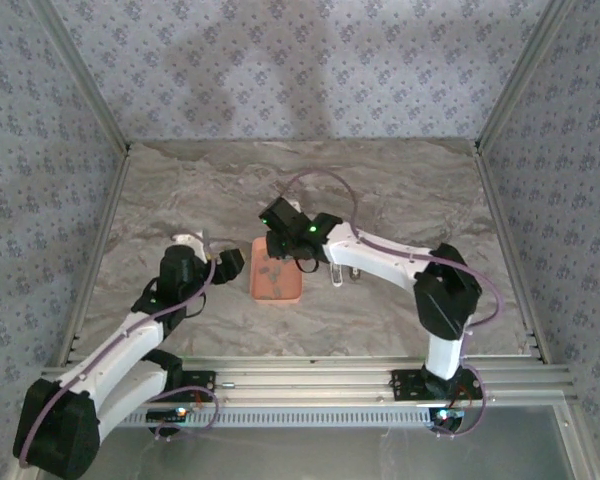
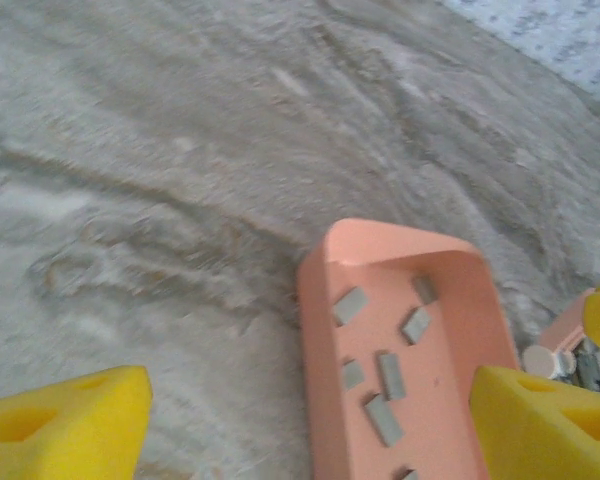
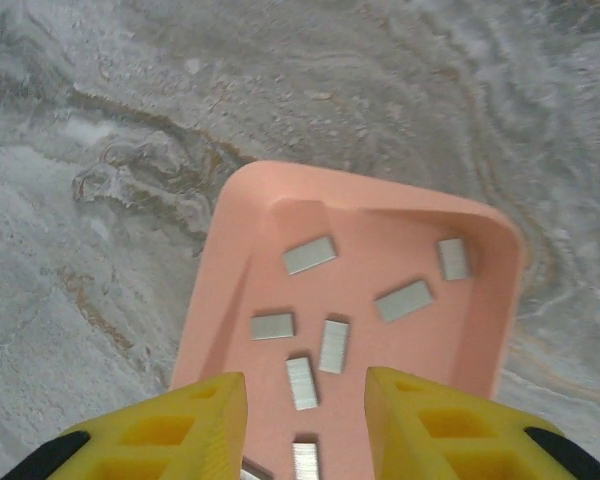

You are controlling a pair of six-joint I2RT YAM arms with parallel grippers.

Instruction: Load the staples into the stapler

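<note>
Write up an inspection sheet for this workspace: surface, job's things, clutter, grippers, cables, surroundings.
Surface: grey marbled tabletop, bare around the tray.
Job's things: several grey staple strips lie loose and scattered in the salmon-pink tray. A pink object with a metal part sits just to the tray's right, possibly the stapler, and is cut off at the frame edge.
Clutter: nothing seen.
Grippers: left gripper is wide open and empty, by the tray's left side. Right gripper is open and poised over the strips, gripping nothing.
Cables: purple cables run along both arms and are clear of the tray.
Surroundings: patterned walls and an aluminium frame rail.
</note>
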